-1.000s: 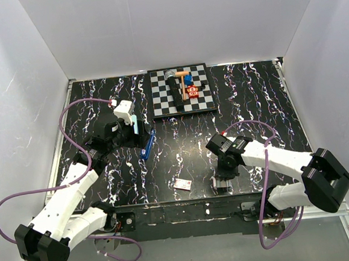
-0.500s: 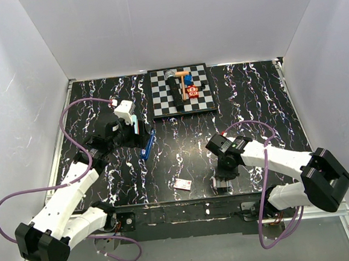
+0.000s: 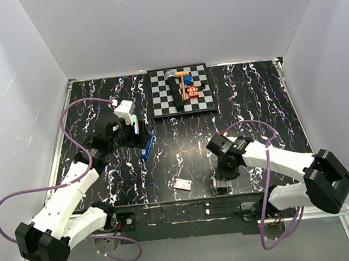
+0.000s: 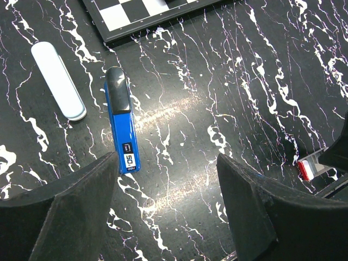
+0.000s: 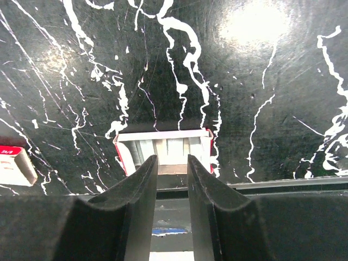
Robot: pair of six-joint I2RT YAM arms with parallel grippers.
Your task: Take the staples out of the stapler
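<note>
The glossy dark-blue stapler [image 4: 122, 128] lies flat on the marbled black bench [image 4: 228, 98], just off the checkerboard's [image 4: 141, 16] near left corner. A pale-blue oblong piece [image 4: 58, 80] lies close alongside and open bench on its other side. The left pincer [image 4: 166, 163] hangs above, spread wide. Well nearer than the checkerboard, at the bench edge, the right pincer [image 5: 172, 160] is drawn almost together at a red-sided open box [image 5: 163, 144]; whether it pinches the box I cannot tell.
</note>
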